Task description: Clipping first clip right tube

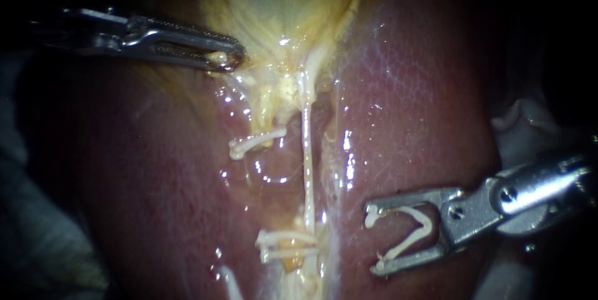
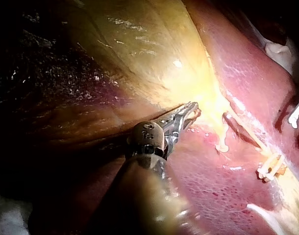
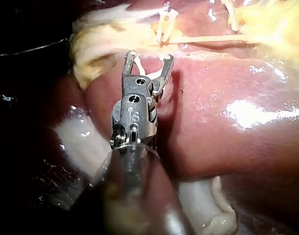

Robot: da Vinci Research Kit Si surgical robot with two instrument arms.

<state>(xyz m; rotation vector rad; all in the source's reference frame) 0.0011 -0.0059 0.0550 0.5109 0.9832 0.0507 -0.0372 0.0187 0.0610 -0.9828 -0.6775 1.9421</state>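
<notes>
Start at the right instrument (image 1: 374, 241): spread wide at the jaws, hugging a white new clip (image 1: 427, 224) by its two legs, open like a little V. Lying low and almost flat, with the liver (image 1: 411, 107) just under the jaws and the shaft reaching in from the side. Not at the target yet. Look just ahead of the jaws for the right tube (image 1: 307, 163), a thin pale string crossing in front of the open mouth, near but not touching. To do this step well, slide forward slowly with the tips level, putting one clip leg over the string and the other under. Wait to see both clip tips past the string before squeezing. Pinch only the string, no liver, no yellow fat. Come in square, not slanted. Mind the pair of old clips (image 1: 286, 245) right behind the string, straight ahead of the jaws; hard to tell whether touching it. Probably best to aim at a bare bit, between that pair and the single old clip (image 1: 256, 141) farther off to one side. Squeeze once, firmly, then let go gently. Farthest ahead, find the left instrument (image 1: 230, 58), clamped on the edge of the gallbladder (image 1: 280, 1), seeming to pull the string tight and straight, good for slipping a clip around.
</notes>
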